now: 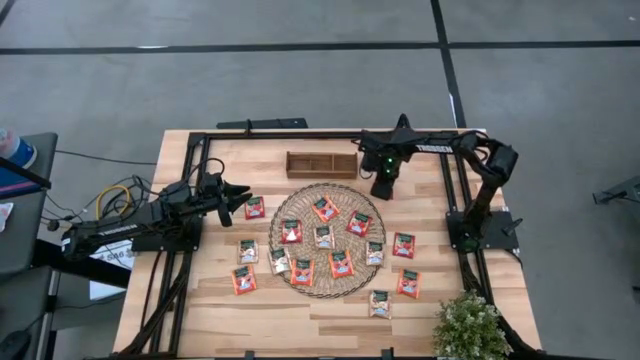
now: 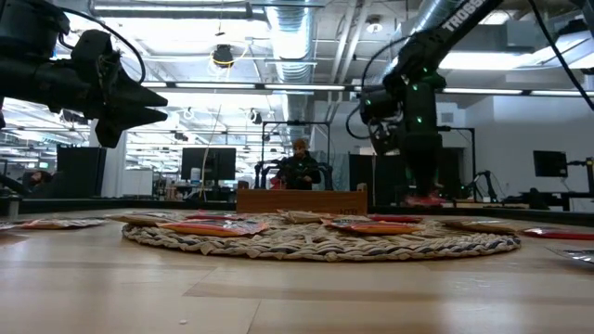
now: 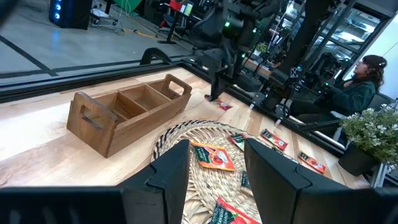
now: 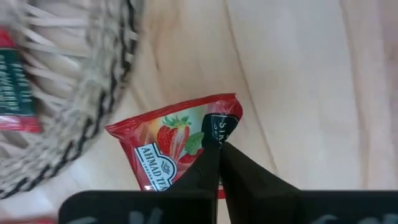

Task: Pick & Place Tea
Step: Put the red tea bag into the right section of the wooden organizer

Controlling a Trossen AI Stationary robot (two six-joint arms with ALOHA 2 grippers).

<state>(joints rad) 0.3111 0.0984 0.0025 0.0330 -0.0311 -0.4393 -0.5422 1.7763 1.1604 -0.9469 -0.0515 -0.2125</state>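
The right claw [image 4: 219,146] is clamped on the edge of a red strawberry tea sachet [image 4: 171,149] lifted off the counter [image 4: 298,74] just beside the woven mat [image 4: 68,93]. It should be raised straight, so the thin edge is not lost. The wooden compartment tray [image 1: 321,164] appears empty. The left claw [image 3: 214,165] hovers with fingers apart near the mat's far side.

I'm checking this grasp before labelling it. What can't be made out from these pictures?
- Held red sachet: right wrist view, its lower part is covered by the right gripper; high view, the arm hides it entirely.
- Tray contents: low view, the near wall blocks the compartments.
- Sachet print: high view, too small to read.
- Left gripper: holds nothing; its fingertips are cut off by the picture's edge.
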